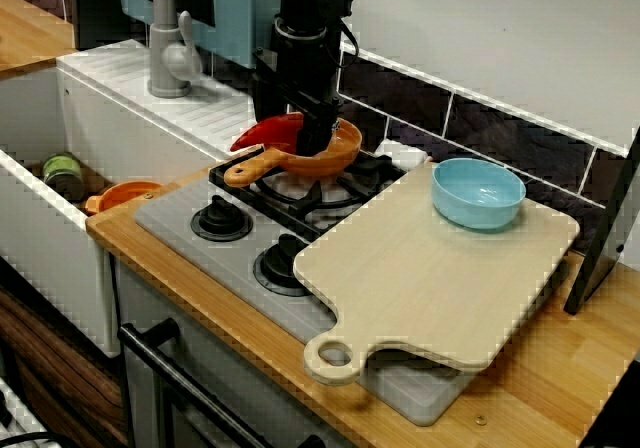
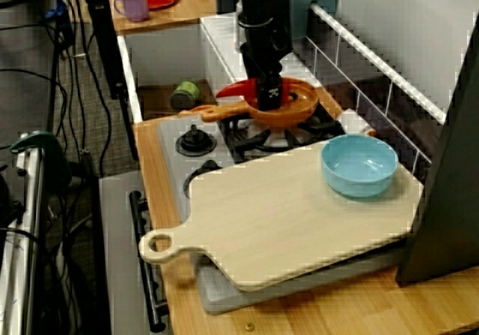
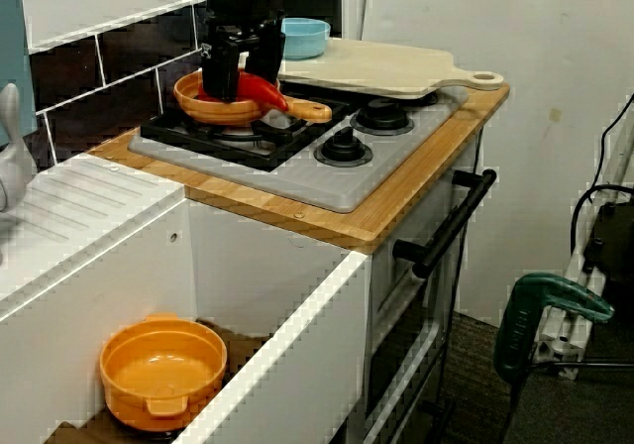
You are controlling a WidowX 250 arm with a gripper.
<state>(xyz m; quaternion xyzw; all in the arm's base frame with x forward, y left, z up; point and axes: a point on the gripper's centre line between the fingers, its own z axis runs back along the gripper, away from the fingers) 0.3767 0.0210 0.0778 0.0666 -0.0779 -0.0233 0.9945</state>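
From the front of the stove, the black tool (image 1: 318, 140) is lowered into the orange pan (image 1: 347, 154), which sits on the rear burner of the grey stove (image 1: 180, 220). A red pointed piece (image 1: 266, 132) sticks out sideways from the tool, above the pan's handle. The fingertips are hidden behind the pan rim and the piece, so the gap between them cannot be seen. The piece looks clamped rather than resting. A pale cutting board (image 1: 430, 278) covers the near right of the stove and overhangs it. A blue bowl (image 1: 478, 193) stands on its far corner. In the sink to the left, an orange pot (image 1: 125, 195) and a green can (image 1: 62, 174) are partly cut off by the sink wall.

From the board's end of the worktop (image 2: 153, 174), the tool's body hides the middle of the pan. The red piece (image 2: 238, 90) points towards the sink, clear of the rim.

From the sink side, two dark fingers (image 3: 220, 75) stand on either side of the red piece (image 3: 263, 90), closed in against it. Their tips are too dark to make out. The orange pot (image 3: 163, 370) shows whole here.
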